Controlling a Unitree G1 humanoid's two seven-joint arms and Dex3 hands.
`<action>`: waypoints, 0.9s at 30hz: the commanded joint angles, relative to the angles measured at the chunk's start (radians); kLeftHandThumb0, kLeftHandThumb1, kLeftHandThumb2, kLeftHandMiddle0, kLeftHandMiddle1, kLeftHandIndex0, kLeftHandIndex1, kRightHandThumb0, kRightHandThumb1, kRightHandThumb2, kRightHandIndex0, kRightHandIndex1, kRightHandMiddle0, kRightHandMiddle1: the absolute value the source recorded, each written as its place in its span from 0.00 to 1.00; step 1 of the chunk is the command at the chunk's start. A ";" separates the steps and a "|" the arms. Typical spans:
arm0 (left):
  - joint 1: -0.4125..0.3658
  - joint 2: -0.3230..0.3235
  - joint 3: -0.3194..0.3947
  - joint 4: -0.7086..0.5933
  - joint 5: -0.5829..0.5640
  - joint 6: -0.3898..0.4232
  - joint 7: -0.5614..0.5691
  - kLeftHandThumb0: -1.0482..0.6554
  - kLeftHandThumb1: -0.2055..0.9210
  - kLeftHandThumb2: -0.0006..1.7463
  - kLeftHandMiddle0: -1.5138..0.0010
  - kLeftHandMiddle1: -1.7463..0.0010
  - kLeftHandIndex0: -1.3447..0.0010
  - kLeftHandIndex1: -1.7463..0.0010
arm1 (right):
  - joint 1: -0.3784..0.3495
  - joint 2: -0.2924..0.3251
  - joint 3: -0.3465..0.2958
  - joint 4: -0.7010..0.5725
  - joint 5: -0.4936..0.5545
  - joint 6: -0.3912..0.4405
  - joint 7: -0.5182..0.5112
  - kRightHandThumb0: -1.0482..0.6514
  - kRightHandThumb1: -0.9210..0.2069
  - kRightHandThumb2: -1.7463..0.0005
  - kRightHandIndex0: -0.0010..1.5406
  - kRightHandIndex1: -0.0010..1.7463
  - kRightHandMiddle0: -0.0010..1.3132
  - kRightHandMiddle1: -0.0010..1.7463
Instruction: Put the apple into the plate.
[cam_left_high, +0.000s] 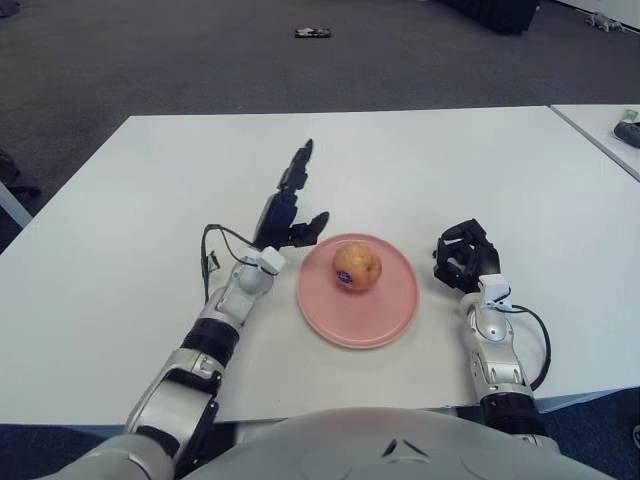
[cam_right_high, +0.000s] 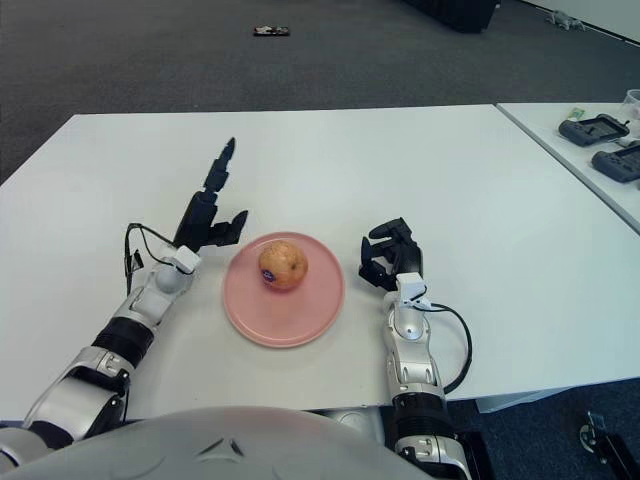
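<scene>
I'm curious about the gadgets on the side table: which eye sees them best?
The right eye view: two dark devices on the neighbouring table show, one whole and one cut by the frame edge. The left eye view catches only one, cut by the frame edge.

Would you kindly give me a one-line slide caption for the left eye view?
Apple sits on the pink plate, left hand open beside it, right hand curled and empty at the plate's right.

Both head-mounted eyes look forward and down, sharing the white table (cam_left_high: 420, 160).

We find no legible text, number or brand. The apple (cam_left_high: 357, 267) carries a small dark sticker (cam_left_high: 346, 277), but its print cannot be read.
</scene>
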 joint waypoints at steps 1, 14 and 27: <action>0.031 -0.038 0.047 -0.042 -0.089 0.048 -0.018 0.11 1.00 0.48 1.00 1.00 1.00 1.00 | 0.006 -0.002 -0.001 0.008 -0.003 0.010 0.005 0.37 0.35 0.39 0.39 0.84 0.34 1.00; 0.078 -0.205 0.199 -0.124 -0.190 0.163 0.090 0.23 0.95 0.51 0.98 0.90 1.00 0.68 | 0.000 -0.006 -0.001 0.011 -0.005 0.014 0.009 0.38 0.32 0.42 0.37 0.84 0.32 1.00; 0.038 -0.154 0.329 0.093 -0.373 0.165 -0.093 0.20 0.95 0.58 0.98 0.22 1.00 0.09 | -0.001 -0.008 0.001 0.002 -0.012 0.023 0.010 0.38 0.30 0.43 0.37 0.84 0.31 1.00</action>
